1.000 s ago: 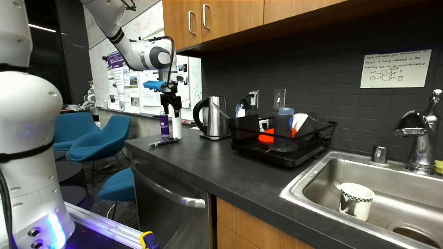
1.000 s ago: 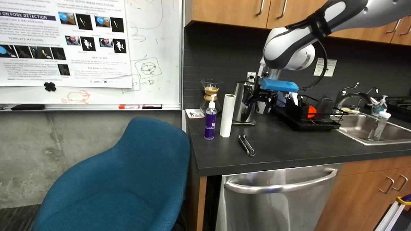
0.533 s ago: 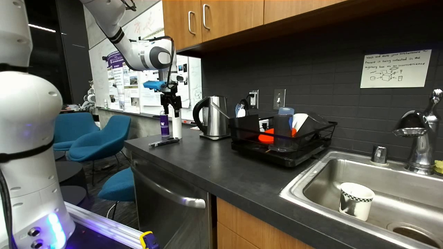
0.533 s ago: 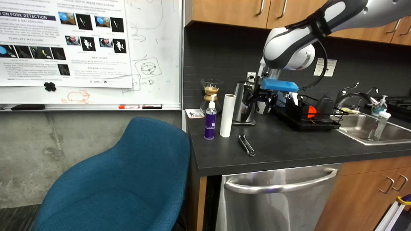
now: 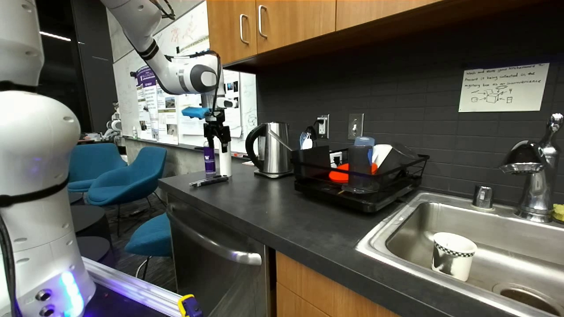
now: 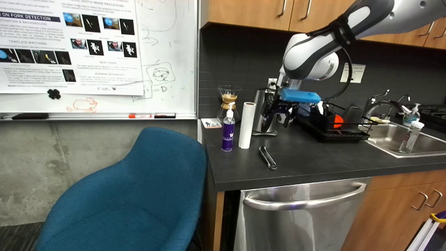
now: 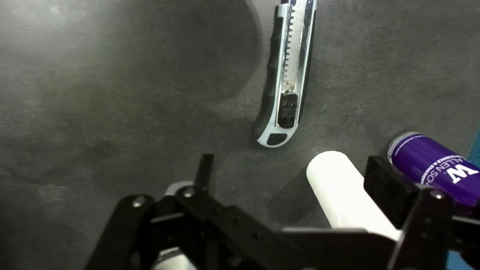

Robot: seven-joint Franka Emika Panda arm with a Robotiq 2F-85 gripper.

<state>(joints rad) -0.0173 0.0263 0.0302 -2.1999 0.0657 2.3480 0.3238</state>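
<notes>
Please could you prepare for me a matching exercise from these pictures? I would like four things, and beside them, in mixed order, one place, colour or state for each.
1. gripper
2. utility knife
3. pump bottle
4. cup

A. inside the sink
B. has a purple label
C. open, above the counter
D. lying on the counter

Right pairs: 1-C; 2-D; 3-B; 4-A

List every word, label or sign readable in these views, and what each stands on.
"W", purple bottle
"ALLEN SCH", cut off, purple bottle
"ON FORK DETECTION", poster
"TIVATION & BACKGROUND", cut off, poster
"IMAGE PROCESSING", poster
"TEMPLATE MATCHING", poster
"NEXT STEPS", poster
"ACKNOWLEDGEMENTS", poster
"D", whiteboard
"Prevent it being collected in the mystery box as an inconvenience", handwritten note
Too small or blurred: the note's top line, remaining bottle and poster text, label on the soap bottle.
</notes>
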